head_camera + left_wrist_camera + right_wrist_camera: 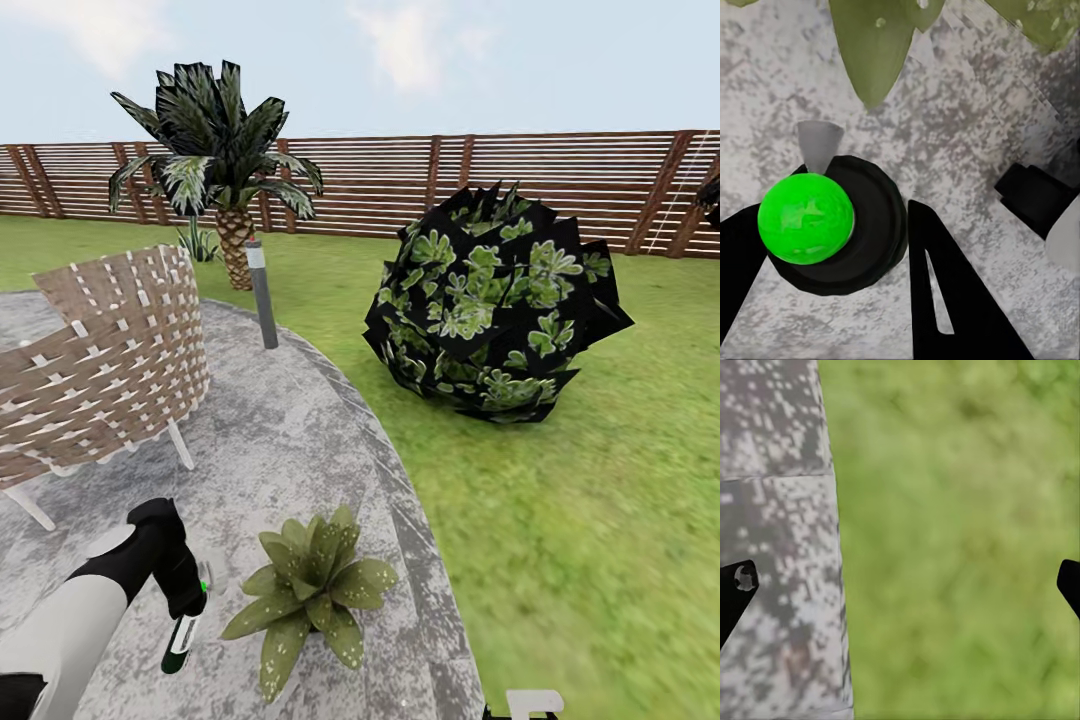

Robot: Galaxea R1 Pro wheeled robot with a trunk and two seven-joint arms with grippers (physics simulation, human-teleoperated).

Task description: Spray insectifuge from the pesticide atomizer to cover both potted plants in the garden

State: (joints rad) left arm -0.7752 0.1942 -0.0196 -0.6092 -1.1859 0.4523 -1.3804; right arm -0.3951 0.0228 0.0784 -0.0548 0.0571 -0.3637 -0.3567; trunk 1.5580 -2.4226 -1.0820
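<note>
Holding the pesticide atomizer (186, 632) in my left pincer (862, 247), I pinch its dark body, and its bright green top (805, 218) sits between my fingers. It hangs just beside one potted plant (312, 585) on the grey patio (290, 440). My right pincer (900, 585) is spread wide over the patio edge and the grass (960, 540), with nothing in it. If the nozzle points at the stone, I think the spray could miss the leaves.
</note>
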